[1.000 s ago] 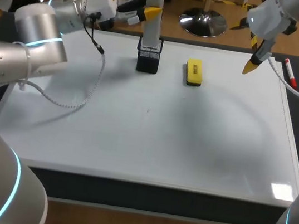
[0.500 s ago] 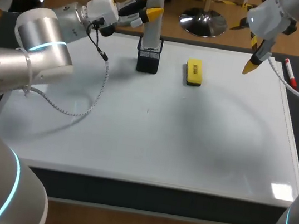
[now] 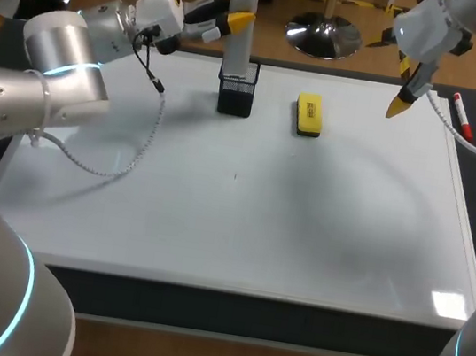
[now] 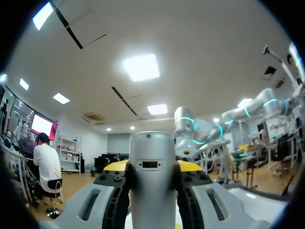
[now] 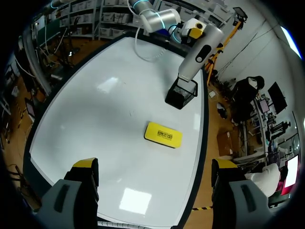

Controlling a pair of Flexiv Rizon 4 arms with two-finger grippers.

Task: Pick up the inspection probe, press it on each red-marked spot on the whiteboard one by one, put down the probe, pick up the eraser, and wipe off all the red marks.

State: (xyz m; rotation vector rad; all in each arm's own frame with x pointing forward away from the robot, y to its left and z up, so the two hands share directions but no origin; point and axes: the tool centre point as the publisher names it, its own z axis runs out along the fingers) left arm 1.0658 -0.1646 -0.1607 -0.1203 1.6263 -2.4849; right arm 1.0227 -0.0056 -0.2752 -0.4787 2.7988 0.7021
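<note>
The inspection probe (image 3: 241, 24), a grey cylinder, stands upright in a black mesh holder (image 3: 237, 91) at the back of the whiteboard (image 3: 231, 222). My left gripper (image 3: 229, 16) is shut on its upper part; in the left wrist view the probe (image 4: 152, 186) fills the gap between the yellow fingertips (image 4: 116, 165). The yellow eraser (image 3: 308, 115) lies flat to the right of the holder. My right gripper (image 3: 402, 88) hangs open and empty above the board's back right, with the eraser (image 5: 163, 135) on the board ahead of it. I see no red marks on the board.
A red marker (image 3: 462, 115) lies on the dark border beyond the board's right back corner. A cable (image 3: 125, 157) hangs from my left wrist over the board's left part. A tiny dark speck (image 3: 236, 176) sits near the middle.
My left wrist swung a little to the right and then back left, staying shut on the probe; the probe's top shifted slightly left. The right arm has kept still.
</note>
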